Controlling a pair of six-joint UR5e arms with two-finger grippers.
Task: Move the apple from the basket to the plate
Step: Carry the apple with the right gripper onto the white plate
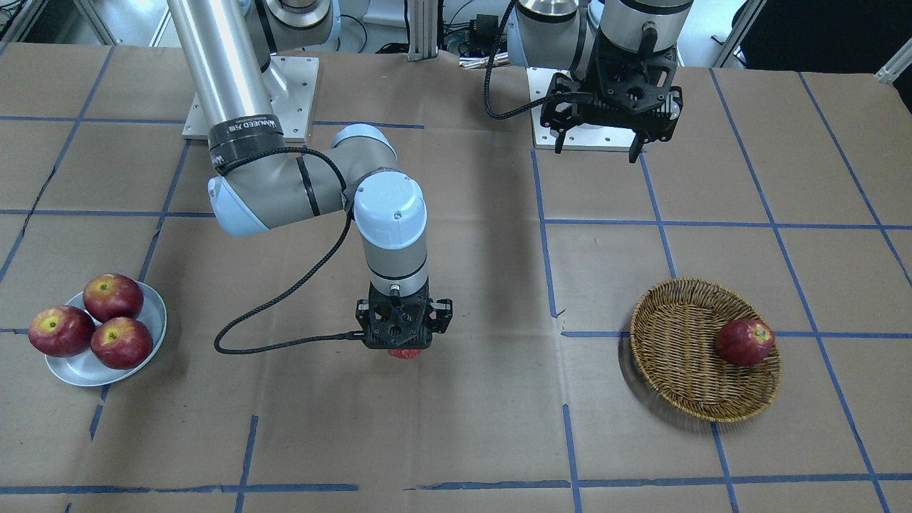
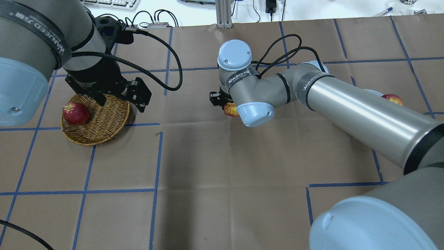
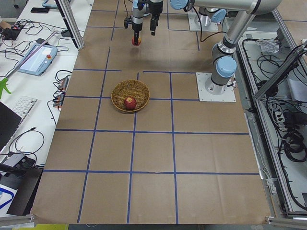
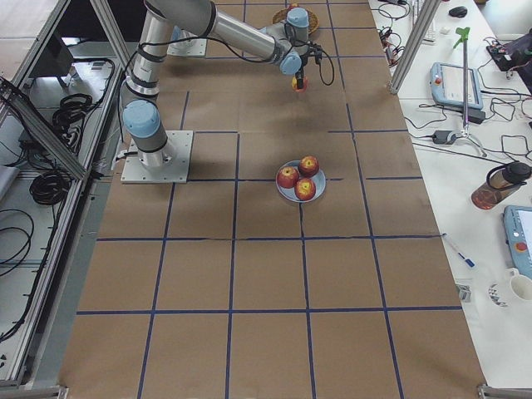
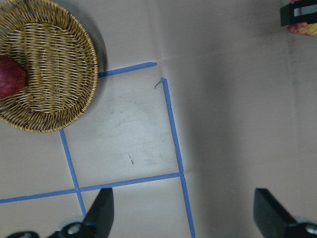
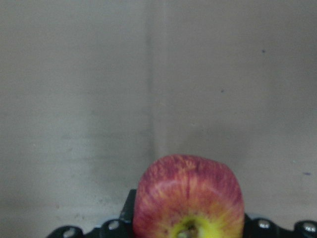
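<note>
My right gripper (image 1: 404,350) is shut on the apple (image 6: 188,198), light red with yellow streaks and a yellow-green stem patch. It holds the apple (image 1: 404,353) above the middle of the table, between basket and plate, and it also shows in the overhead view (image 2: 229,109). The wicker basket (image 1: 684,399) holds one dark red apple (image 1: 744,343). The pale plate (image 1: 153,313) carries three dark red apples. My left gripper (image 1: 596,154) is open and empty, raised beside the basket (image 2: 100,139), with its fingers (image 5: 101,208) wide apart.
Brown paper with blue tape lines covers the table. The right arm's long links (image 2: 347,104) stretch over the table and hide most of the plate in the overhead view. The left arm's base plate (image 1: 598,135) lies behind the left gripper.
</note>
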